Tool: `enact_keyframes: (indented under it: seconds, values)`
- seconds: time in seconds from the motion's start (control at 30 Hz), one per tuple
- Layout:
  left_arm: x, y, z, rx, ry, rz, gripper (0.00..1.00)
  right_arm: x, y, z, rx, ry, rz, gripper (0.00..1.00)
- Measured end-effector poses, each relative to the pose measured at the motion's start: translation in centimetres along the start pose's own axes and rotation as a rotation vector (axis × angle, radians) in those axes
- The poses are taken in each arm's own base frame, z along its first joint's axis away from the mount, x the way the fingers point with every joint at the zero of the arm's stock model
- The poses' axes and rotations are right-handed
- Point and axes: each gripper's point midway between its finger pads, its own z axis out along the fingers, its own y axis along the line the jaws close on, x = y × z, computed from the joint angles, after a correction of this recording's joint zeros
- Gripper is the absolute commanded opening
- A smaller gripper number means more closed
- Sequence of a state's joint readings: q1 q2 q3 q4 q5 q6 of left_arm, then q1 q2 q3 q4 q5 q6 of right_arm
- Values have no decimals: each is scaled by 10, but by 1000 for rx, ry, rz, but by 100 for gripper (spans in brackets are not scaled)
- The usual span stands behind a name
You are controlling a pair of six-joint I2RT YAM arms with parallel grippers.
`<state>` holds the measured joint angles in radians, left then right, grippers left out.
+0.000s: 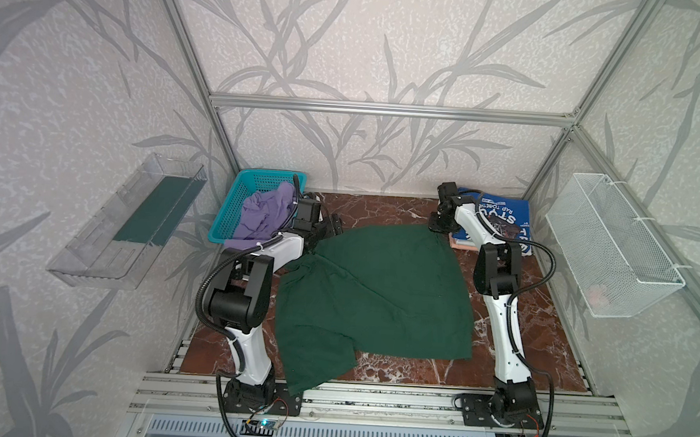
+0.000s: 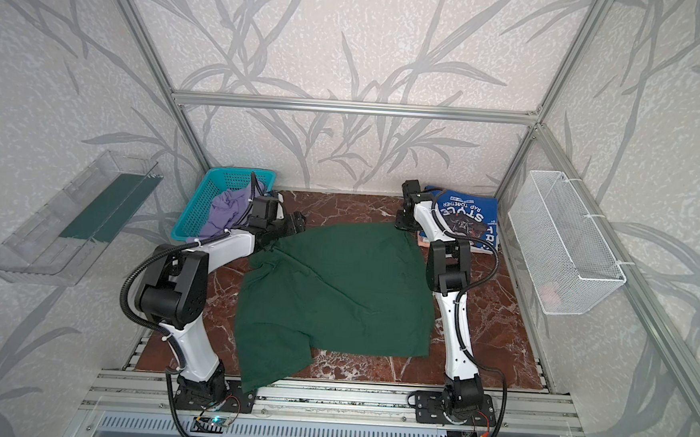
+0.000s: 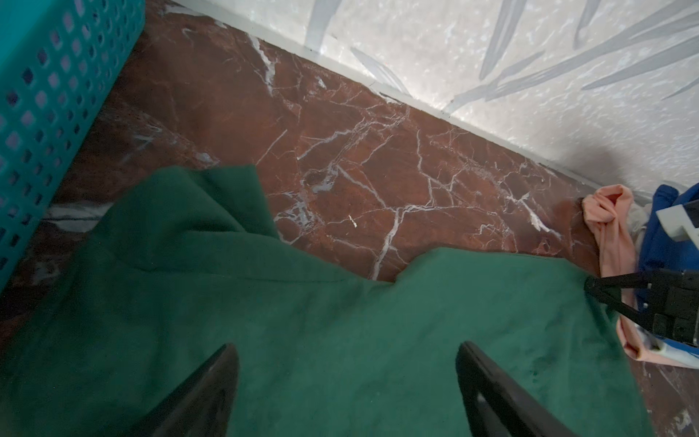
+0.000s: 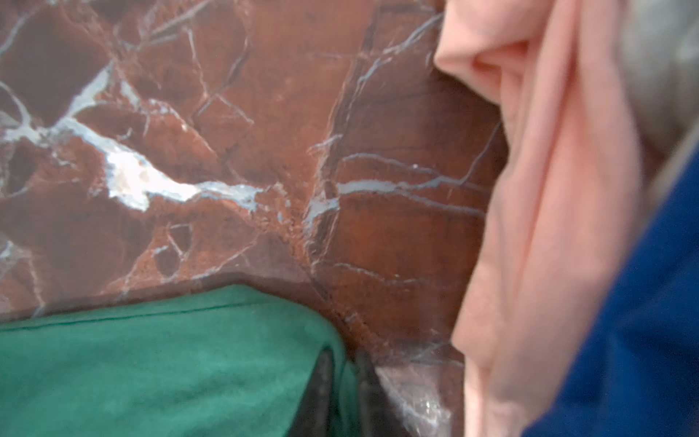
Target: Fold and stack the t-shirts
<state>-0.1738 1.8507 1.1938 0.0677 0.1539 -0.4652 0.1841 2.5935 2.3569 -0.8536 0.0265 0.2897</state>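
Note:
A dark green t-shirt (image 1: 377, 296) (image 2: 335, 289) lies spread across the marble table, one part hanging over the front edge. My right gripper (image 1: 437, 229) (image 4: 344, 355) is shut on its far right corner, and green cloth shows between the fingers. My left gripper (image 1: 325, 239) (image 3: 347, 345) stands open over the shirt's far left part, its fingers wide apart above the cloth. A lavender t-shirt (image 1: 263, 214) sits crumpled in the turquoise basket (image 1: 237, 196). A folded blue t-shirt (image 1: 502, 220) with white lettering lies on a peach one (image 3: 612, 227) at the far right.
The basket wall (image 3: 56, 94) stands close beside my left gripper. The back wall runs just behind both grippers. A clear plastic bin (image 1: 131, 223) hangs on the left wall and a white wire basket (image 1: 613, 248) on the right wall. Aluminium rails line the front edge.

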Motion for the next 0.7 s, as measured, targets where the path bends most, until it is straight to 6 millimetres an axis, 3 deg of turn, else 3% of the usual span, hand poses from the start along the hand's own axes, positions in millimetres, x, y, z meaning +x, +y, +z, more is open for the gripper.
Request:
enact_keyframes:
  seconds: [0.2,0.47,0.7]
  values:
    - [-11,0,20,-33,27,33,88,1,-3,-7,17,6,7,0]
    - [-23,4,43,-96,68,87,88,2,-30,-34,129,16,59,0]
    - [-32,12,74,-164,118,131,88,10,-44,-41,171,34,87,0]
